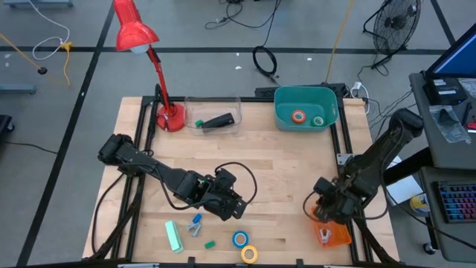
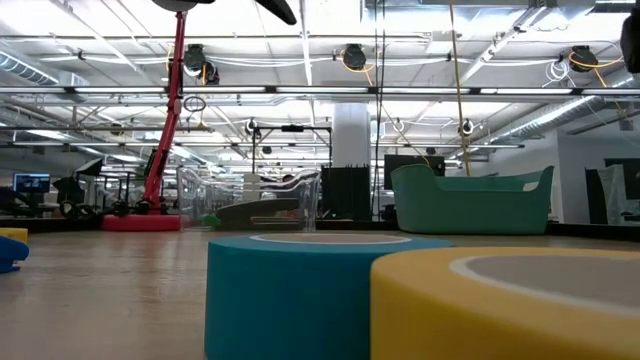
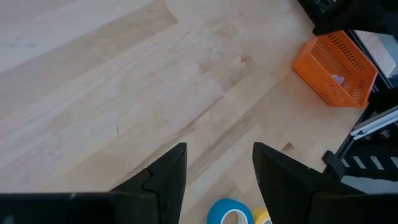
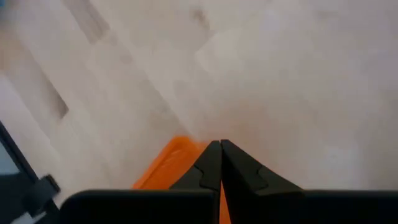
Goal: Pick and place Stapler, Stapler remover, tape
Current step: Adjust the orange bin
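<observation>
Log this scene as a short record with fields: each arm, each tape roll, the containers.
left gripper: open, empty, above bare wood near the blue tape
right gripper: shut, empty, over the orange basket
yellow tape: on the table, beside the blue one
orange tape: inside the teal bin
green tape: inside the teal bin
clear tray: holds a dark stapler
tape left to place: blue, yellow

hidden and cut-off bits
blue tape roll (image 3: pixel 229 213) and yellow tape roll (image 3: pixel 261 218) just ahead of the spread left jaws, both cropped by the picture's edge; orange basket (image 4: pixel 168 163) half hidden behind the closed right jaws, contents too small to tell.
</observation>
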You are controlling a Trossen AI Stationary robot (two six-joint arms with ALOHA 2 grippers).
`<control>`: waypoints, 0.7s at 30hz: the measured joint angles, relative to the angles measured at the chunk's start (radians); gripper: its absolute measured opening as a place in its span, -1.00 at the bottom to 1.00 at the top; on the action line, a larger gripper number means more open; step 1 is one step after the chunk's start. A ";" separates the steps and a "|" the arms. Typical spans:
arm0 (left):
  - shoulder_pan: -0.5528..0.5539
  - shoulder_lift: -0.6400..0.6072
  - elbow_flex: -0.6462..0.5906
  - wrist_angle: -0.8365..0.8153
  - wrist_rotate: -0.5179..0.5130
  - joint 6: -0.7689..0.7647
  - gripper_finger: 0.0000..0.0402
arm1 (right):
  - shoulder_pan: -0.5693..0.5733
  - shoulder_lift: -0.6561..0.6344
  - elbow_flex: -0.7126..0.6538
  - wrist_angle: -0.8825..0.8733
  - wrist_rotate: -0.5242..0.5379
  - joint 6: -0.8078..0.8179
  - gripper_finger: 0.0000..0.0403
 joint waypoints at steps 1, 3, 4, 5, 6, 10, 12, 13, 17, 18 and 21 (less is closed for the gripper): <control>0.001 0.000 0.000 0.000 0.000 0.002 -0.07 | 0.000 -0.014 0.000 -0.018 0.011 0.007 -1.00; 0.003 0.000 0.000 0.000 0.000 0.004 -0.07 | 0.000 -0.032 0.000 -0.046 0.042 0.018 -1.00; 0.004 0.000 0.000 0.000 0.000 0.006 -0.07 | 0.000 -0.036 0.000 -0.055 0.055 0.020 -1.00; 0.005 0.000 0.000 0.000 0.000 0.006 -0.07 | -0.006 -0.037 0.000 -0.061 0.056 0.020 -1.00; 0.005 0.000 0.000 0.001 0.000 0.006 -0.07 | -0.012 -0.033 0.000 -0.061 0.054 0.012 -1.00; 0.006 0.000 0.000 0.001 -0.001 0.004 -0.07 | -0.030 0.009 0.000 -0.049 0.021 -0.047 -1.00; 0.006 0.000 0.000 0.001 -0.001 0.003 -0.07 | -0.034 0.040 0.000 -0.065 0.007 -0.059 -1.00; 0.006 0.000 0.000 0.002 -0.001 0.002 -0.07 | -0.034 0.054 0.000 -0.075 -0.004 -0.065 -1.00; 0.006 0.000 0.000 0.005 -0.002 -0.004 -0.07 | -0.035 0.098 0.000 -0.077 -0.043 -0.082 -1.00; 0.005 0.000 0.000 0.006 -0.002 -0.004 -0.07 | -0.035 0.108 0.000 -0.077 -0.060 -0.085 -1.00; 0.005 0.000 0.000 0.006 -0.002 -0.004 -0.07 | -0.034 0.123 -0.001 -0.073 -0.089 -0.096 -1.00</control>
